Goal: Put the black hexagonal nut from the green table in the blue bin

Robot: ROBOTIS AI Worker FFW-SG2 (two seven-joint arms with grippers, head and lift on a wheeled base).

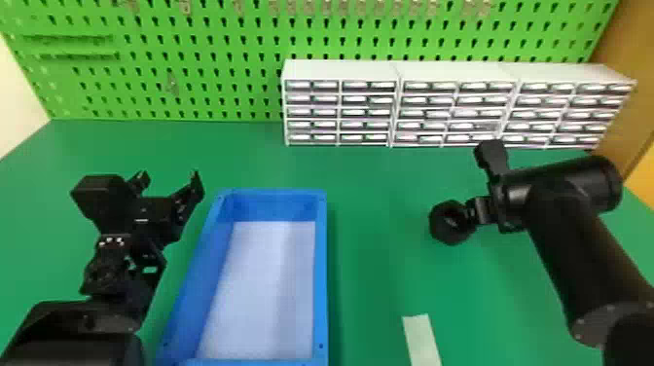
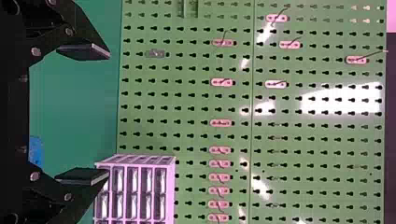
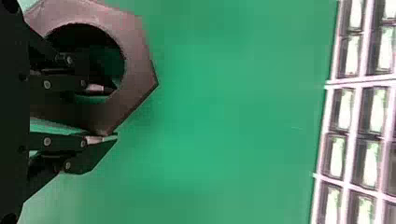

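- Drop risk: you've got the black hexagonal nut [image 3: 140, 65] by one wall only, could pivot or slip mid-swing.
- Carry too low, you'd clip the blue bin's [image 1: 321, 272] right rim.
- Right pincer [image 3: 115, 113]: pinching nut wall, one finger in the hole, one outside; over green table [image 1: 379, 272], right of bin.
- Left pincer [image 2: 109, 114]: spread wide, empty.

Free above the blue bin [image 1: 275, 192]; 4 walls [image 1: 320, 282] block sideways entry.

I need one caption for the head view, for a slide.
Right gripper holding a black hexagonal nut, right of the blue rectangular bin.
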